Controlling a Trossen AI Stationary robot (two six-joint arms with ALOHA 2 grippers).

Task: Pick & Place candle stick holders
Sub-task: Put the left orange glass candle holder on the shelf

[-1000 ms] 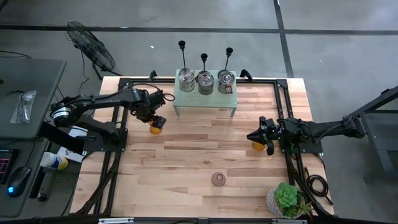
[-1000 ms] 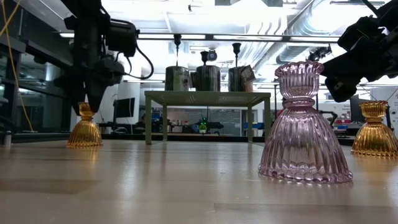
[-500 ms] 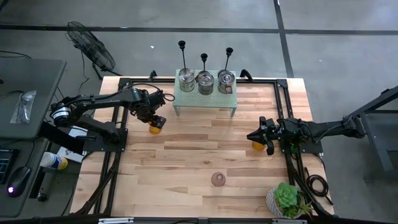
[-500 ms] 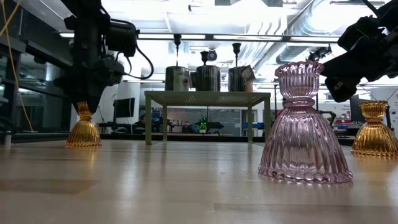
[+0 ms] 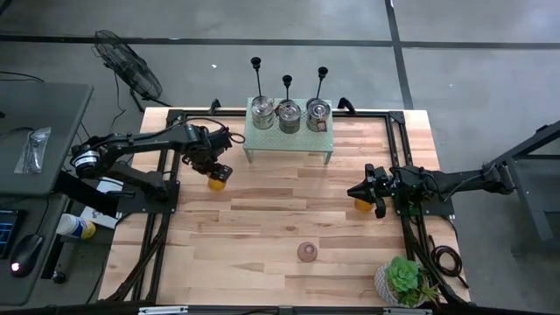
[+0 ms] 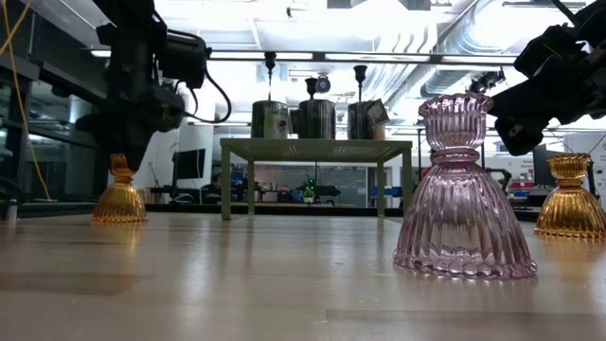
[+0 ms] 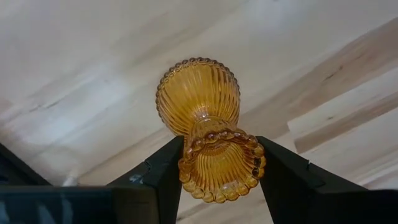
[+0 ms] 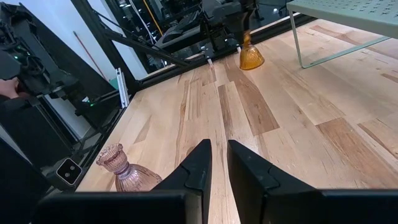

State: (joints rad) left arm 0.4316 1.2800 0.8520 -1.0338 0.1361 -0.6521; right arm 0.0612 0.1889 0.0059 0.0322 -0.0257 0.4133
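Note:
An amber glass candle holder [image 5: 215,180] stands on the wood table at the left, near the green shelf, and my left gripper [image 7: 217,168] is shut on its top from above. It also shows as the amber holder [image 6: 118,196] in the low view. A second amber holder [image 5: 360,206] stands on its base at the right, just beside my right gripper [image 5: 354,192], which hangs level, shut and touching nothing. A pink glass holder [image 5: 306,252] stands on its base near the front middle. Three thin black candlesticks [image 5: 287,83] rise from the tins on the shelf. My left gripper pinches the amber holder's beaded top cup [image 7: 219,163] between its two fingers, one finger [image 7: 163,174] on each side of the rim. The fingers point straight down from above. The holder stays upright or slightly tipped, its wide ribbed base [image 7: 198,93] down at the table.
A green perforated shelf [image 5: 289,140] at the far middle carries three metal tins [image 5: 289,114]. A potted plant [image 5: 404,280] sits at the near right corner. Black frame rails run along the left and right sides. Bare wood lies between the holders.
My left gripper has shut on the amber holder's top cup. The holder has shifted a little toward the table's left edge and now leans slightly, its base still low at the table. My right arm has kept still.

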